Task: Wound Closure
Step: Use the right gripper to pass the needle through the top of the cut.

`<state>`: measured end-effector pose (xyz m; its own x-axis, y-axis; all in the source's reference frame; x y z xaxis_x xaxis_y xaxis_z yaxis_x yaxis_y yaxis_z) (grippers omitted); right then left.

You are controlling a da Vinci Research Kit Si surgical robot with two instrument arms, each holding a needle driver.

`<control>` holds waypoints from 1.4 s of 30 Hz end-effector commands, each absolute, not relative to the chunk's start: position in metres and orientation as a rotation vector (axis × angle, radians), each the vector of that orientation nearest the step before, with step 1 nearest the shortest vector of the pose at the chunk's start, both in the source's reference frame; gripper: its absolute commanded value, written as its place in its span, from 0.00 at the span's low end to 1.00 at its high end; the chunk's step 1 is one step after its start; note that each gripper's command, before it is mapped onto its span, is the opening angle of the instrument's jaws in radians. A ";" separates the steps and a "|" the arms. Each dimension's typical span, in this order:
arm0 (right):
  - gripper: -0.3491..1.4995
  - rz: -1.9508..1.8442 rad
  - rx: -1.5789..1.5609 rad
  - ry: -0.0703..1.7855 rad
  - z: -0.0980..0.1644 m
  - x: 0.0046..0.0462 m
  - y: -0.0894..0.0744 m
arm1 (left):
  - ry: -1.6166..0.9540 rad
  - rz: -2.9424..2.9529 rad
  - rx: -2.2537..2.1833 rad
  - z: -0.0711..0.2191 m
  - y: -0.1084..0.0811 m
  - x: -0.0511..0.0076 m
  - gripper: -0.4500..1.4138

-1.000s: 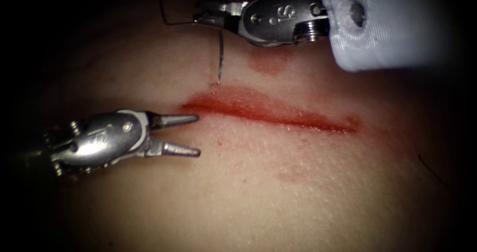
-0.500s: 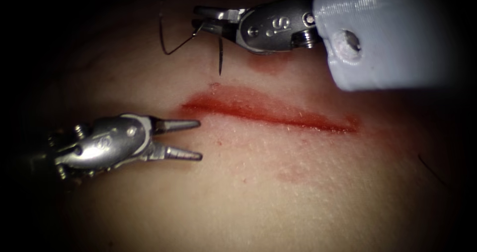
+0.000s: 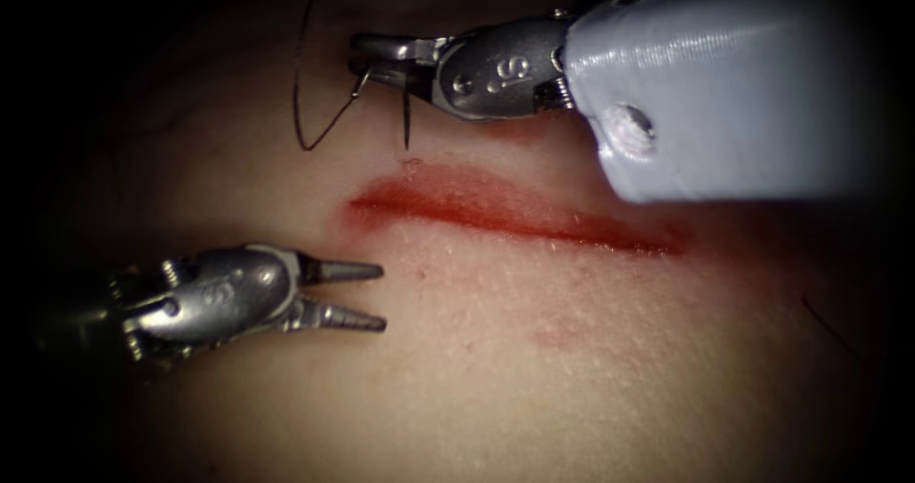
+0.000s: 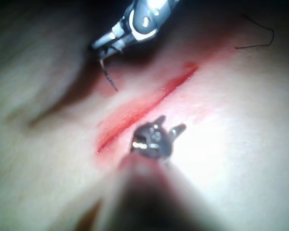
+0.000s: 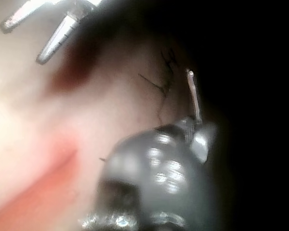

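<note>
The tissue (image 3: 534, 388) bears a red cut (image 3: 515, 218) that runs across the endoscope view. My right tool (image 3: 360, 56) comes in over the far side of the cut, its jaws shut on the curved needle (image 3: 407, 111) towards its thread end. The needle's point hangs just above the skin near the cut's left end, not in the tissue. Dark thread (image 3: 303, 111) loops down from the needle and back up. My left tool (image 3: 382, 297) sits at the cut's left end on the near side, open and holding nothing. The left wrist view has the needle (image 4: 108, 77) and the cut (image 4: 144, 103).
A small mark (image 3: 412, 167) sits on the skin under the needle's point. A faint red fluid stain (image 3: 562, 335) lies on the near side of the cut. A loose bit of thread (image 3: 824, 316) lies at the far right. The right arm's pale housing (image 3: 724, 92) overhangs the cut's right half.
The needle's point, which touched the skin near the cut's left end, has lifted off. The right tool has moved left with it. The left tool has dropped lower, still open.
</note>
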<state>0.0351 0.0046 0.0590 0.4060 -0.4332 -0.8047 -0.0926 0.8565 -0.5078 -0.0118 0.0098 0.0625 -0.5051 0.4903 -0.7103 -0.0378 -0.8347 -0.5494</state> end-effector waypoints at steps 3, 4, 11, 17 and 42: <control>0.00 -0.259 -0.540 1.156 0.060 0.0363 0.004 | -0.707 2.389 -1.327 0.064 0.009 -0.0124 0.30; 0.00 -0.265 -0.544 1.155 0.060 0.0365 0.004 | -0.712 2.395 -1.323 0.064 0.009 -0.0124 0.30; 0.00 -0.338 -0.568 1.138 0.061 0.0368 0.004 | -0.719 2.396 -1.316 0.064 0.009 -0.0125 0.30; 0.00 -0.351 -0.565 1.134 0.062 0.0366 0.003 | -0.721 2.398 -1.313 0.064 0.009 -0.0125 0.30; 0.00 -0.350 -0.555 1.132 0.063 0.0368 0.001 | -0.725 2.397 -1.314 0.064 0.009 -0.0125 0.30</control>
<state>0.0363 0.0015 0.0630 0.3933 -0.5300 -0.7513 -0.0137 0.8137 -0.5812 -0.0119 0.0096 0.0632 -0.5306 0.4932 -0.6894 -0.0294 -0.8235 -0.5665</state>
